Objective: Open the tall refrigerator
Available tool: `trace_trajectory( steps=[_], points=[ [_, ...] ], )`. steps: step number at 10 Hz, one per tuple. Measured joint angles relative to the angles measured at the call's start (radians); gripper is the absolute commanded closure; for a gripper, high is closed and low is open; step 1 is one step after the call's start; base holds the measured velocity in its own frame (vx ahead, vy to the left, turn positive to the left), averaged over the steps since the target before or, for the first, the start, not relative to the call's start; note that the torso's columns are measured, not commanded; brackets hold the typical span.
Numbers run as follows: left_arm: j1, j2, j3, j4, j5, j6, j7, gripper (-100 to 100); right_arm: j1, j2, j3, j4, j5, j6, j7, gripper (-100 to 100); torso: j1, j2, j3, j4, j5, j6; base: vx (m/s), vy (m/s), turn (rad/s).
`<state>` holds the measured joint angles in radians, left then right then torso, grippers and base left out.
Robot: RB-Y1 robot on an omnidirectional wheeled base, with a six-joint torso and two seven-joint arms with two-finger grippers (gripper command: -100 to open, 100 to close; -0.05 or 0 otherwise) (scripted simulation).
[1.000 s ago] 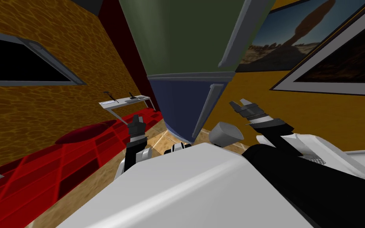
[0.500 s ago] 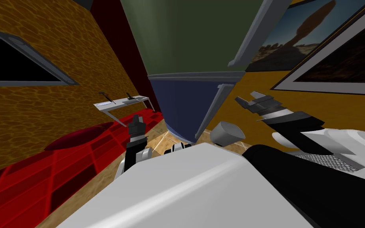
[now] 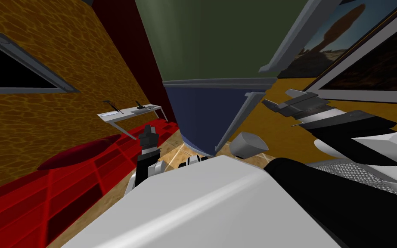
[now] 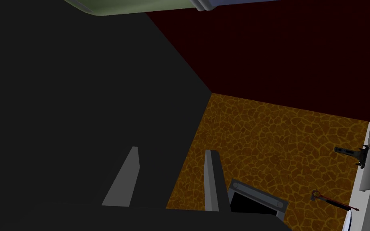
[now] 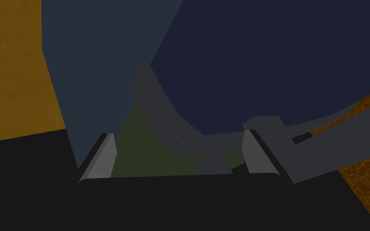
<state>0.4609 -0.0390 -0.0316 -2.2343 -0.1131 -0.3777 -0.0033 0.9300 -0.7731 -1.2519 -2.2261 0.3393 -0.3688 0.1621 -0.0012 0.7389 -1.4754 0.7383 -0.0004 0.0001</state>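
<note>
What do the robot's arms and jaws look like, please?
The right arm is black with pale grey wrist bands and white casing; the left arm is dark with white casing. Each ends in a dark box bearing two thin, light grey, blade-like jaws.

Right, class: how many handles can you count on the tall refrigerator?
2. One grey handle runs up the right edge of the green upper door; the other handle runs up the right edge of the blue lower door. The sides are hidden.

No legible text or labels
</note>
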Motion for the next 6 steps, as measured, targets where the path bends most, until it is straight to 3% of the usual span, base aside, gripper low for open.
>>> trace_trajectory(
  steps=[6],
  points=[
    [0.000,0.000,0.000,0.000,0.000,0.000,0.000,0,0.061,-0.105,-0.166,0.020,0.039,0.041,0.020,-100,0.007,-0.003,-0.003,-0.001,0.004,-0.003,0.052,0.097,-0.053]
  ],
)
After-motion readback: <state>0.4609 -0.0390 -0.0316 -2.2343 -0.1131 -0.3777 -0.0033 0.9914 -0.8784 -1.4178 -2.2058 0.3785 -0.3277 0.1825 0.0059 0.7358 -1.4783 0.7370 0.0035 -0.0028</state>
